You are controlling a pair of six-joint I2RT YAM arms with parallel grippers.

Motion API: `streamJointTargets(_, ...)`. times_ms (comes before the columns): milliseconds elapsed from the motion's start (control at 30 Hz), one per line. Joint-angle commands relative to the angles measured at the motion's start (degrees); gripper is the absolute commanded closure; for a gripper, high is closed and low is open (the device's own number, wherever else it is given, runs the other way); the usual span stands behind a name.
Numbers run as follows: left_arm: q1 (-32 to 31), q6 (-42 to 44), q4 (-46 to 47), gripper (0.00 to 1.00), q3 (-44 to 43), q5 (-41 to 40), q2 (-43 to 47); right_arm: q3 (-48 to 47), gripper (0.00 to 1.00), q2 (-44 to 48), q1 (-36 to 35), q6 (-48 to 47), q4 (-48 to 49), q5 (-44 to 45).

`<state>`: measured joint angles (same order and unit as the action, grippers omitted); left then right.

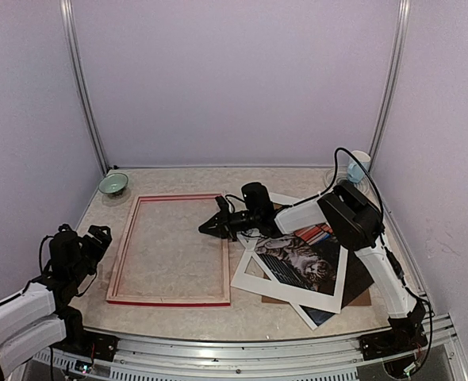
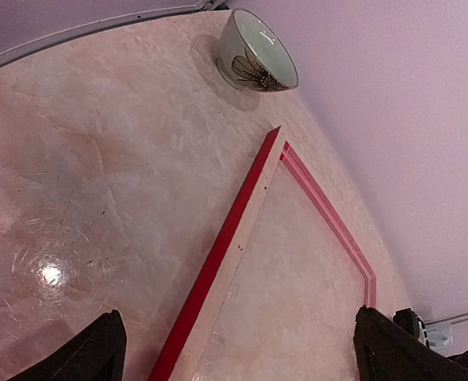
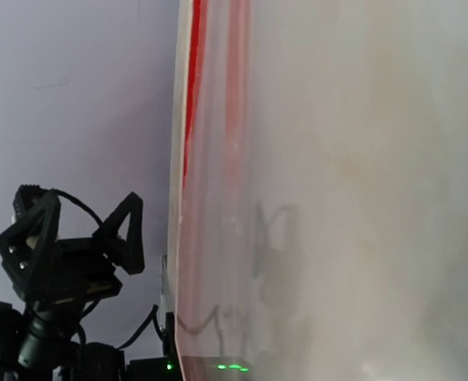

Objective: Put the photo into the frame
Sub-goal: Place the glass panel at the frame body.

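The frame [image 1: 170, 249] lies flat at left centre, pale wood back up with thin red edges. The photo [image 1: 299, 262], a grey cat on colourful books, lies to its right under a white window mat [image 1: 254, 275]. My right gripper [image 1: 205, 228] reaches left across the frame's right rail; it is shut, with nothing seen between the fingers. The right wrist view shows none of its fingers, only the frame [image 3: 193, 95] close up and my left gripper. My left gripper [image 1: 91, 236] hovers off the frame's left side and is open. In the left wrist view, the left gripper [image 2: 242, 353] has nothing between its fingers; the frame's red rail [image 2: 226, 238] lies beyond them.
A small green bowl [image 1: 113, 184] [image 2: 258, 51] stands beyond the frame's far left corner. A pale cup [image 1: 359, 167] sits at the back right. A brown backing board [image 1: 362, 299] lies under the photo and mat. Walls close in on three sides.
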<state>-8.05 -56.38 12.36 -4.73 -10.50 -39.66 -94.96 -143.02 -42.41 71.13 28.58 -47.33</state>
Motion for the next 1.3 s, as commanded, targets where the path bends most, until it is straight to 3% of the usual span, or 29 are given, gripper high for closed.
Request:
streamJointTargets(0,0.2,0.2,0.5,0.01,0.8,0.3,0.1,0.4,1.0,1.1,0.8,0.9,1.2,-0.6)
streamJointTargets(433,0.2,0.0,1.5,0.01,1.2,0.9,-0.4,-1.4,1.0,-0.3,1.0,1.2,2.3,-1.6)
streamJointTargets(800,0.2,-0.3,4.0,0.01,1.7,2.4,-3.0,1.6,1.0,-2.6,1.2,12.9,18.5,-4.8)
streamJointTargets(1267,-0.9,-0.6,6.6,0.01,1.7,2.9,-5.6,-1.4,1.0,-3.3,1.2,7.0,9.6,-3.5)
